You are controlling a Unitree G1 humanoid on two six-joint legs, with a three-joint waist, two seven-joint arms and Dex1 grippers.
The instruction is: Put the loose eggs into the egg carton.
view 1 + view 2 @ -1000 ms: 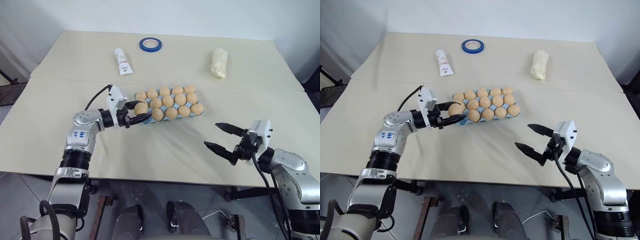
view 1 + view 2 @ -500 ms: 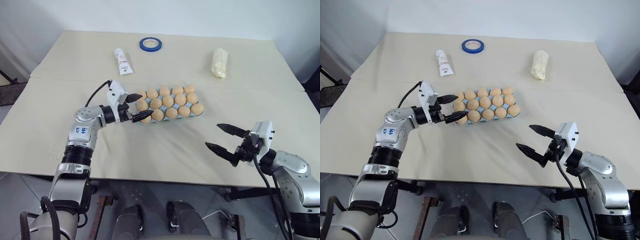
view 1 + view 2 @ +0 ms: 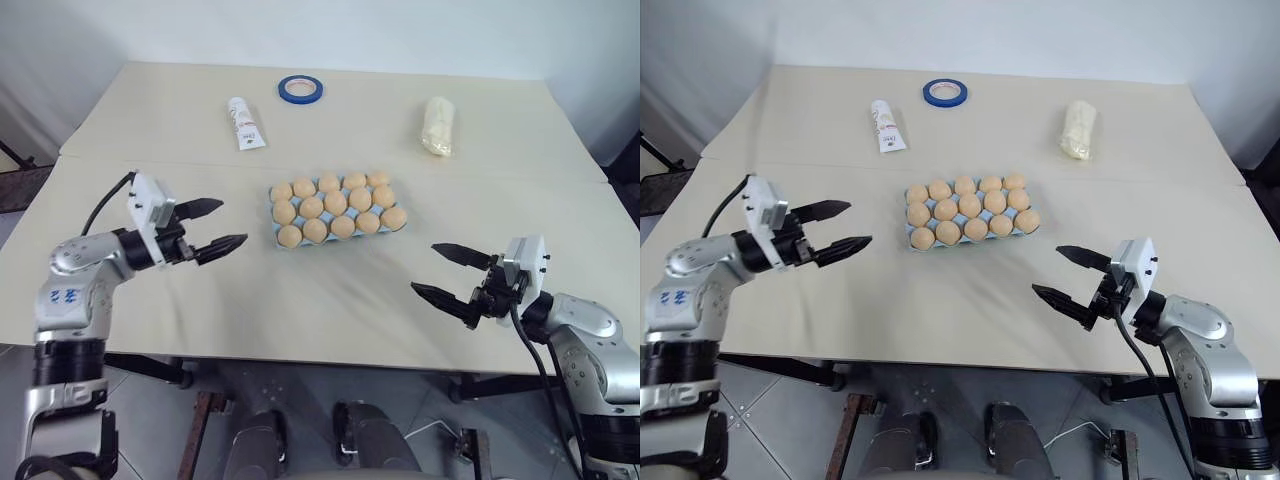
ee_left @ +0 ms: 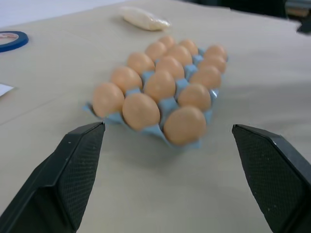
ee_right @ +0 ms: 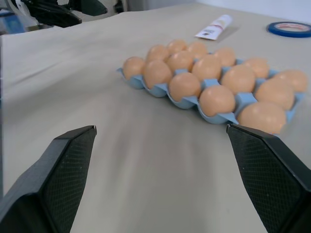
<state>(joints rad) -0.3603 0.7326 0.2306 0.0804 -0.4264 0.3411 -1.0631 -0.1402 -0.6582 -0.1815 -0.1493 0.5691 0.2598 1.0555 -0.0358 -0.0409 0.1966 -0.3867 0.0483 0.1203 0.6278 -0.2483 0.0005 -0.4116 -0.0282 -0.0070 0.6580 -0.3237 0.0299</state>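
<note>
The light blue egg carton (image 3: 274,226) lies mid-table, and every cup I can see holds a pale tan-orange egg (image 3: 335,203). No egg lies loose on the table. My left gripper (image 3: 233,222) hovers open and empty to the left of the carton, a hand's breadth away, pointing at it. In the left wrist view the carton (image 4: 167,103) sits beyond the spread fingers (image 4: 80,160). My right gripper (image 3: 423,268) hangs open and empty near the front right of the table, also aimed toward the carton (image 5: 243,99).
At the back of the table lie a blue tape ring (image 3: 300,88), a white tube (image 3: 246,123) and a pale yellow lumpy bundle (image 3: 438,124). A seam runs across the table behind the carton. Bare tabletop lies between the carton and the front edge.
My left gripper opened off the egg at the carton's near-left corner, left it in its cup, and drew back to the left. The right arm stayed put.
</note>
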